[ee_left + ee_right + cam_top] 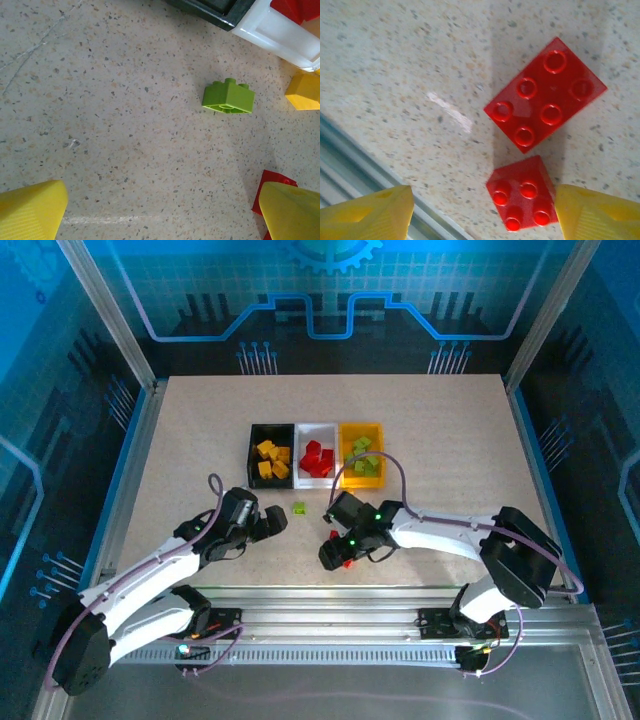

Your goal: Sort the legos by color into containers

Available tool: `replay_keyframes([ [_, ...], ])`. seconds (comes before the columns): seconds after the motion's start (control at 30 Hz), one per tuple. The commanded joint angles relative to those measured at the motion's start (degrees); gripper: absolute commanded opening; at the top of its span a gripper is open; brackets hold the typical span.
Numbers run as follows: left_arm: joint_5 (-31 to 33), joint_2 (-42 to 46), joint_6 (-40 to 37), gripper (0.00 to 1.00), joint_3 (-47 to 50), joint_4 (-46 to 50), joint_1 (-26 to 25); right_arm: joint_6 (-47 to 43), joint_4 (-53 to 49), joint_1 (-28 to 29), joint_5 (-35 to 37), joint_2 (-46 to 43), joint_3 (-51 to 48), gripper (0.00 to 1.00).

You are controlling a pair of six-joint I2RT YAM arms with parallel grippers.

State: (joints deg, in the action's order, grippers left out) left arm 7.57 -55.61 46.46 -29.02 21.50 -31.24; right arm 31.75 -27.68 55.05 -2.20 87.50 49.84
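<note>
Red small lego (522, 200) sat on the tabletop (395, 60) within the released right hand (338, 558), bigger red lego (545, 95) just beside it, green lego (228, 96) lay loose before the released left hand (275, 523).

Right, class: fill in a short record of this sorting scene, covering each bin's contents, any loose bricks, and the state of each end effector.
black bin: yellow-orange bricks
white bin: red bricks
yellow bin: green bricks
loose: green brick; large red brick; small red brick
left end effector: open, holding nothing
right end effector: open, small red brick beside one finger
</note>
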Motion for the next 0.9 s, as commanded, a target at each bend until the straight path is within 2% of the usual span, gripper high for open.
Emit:
replay_keyframes([
  [0.0, -1.1, -0.6, 0.3, 0.99, 0.5, -0.8, 0.3, 1.0, -5.1, 2.3, 8.5, 2.2, 2.3, 0.76],
  [0.2, -0.6, -0.8, 0.1, 0.99, 0.8, -0.6, 0.3, 0.7, -6.5, 6.5, 14.4, 7.0, 3.8, 0.7],
  [0.4, -1.1, -1.3, 0.1, 0.99, 0.6, -0.8, 0.3, 0.1, -4.7, 6.5, 14.2, 8.2, 3.7, 0.55],
  [0.57, -1.1, -1.4, 0.0, 0.99, 0.5, -0.8, 0.3, -0.5, -4.6, 6.4, 15.0, 5.2, 4.0, 0.43],
  [0.7, -1.2, -1.4, 0.0, 0.99, 0.5, -0.8, 0.3, -1.7, -6.1, 5.1, 16.0, 0.8, 6.5, 0.4],
  [0.87, -1.5, -1.1, 0.4, 0.99, 0.5, -0.5, 0.3, -4.4, -4.6, -0.9, 14.9, -1.0, 14.0, 0.39],
])
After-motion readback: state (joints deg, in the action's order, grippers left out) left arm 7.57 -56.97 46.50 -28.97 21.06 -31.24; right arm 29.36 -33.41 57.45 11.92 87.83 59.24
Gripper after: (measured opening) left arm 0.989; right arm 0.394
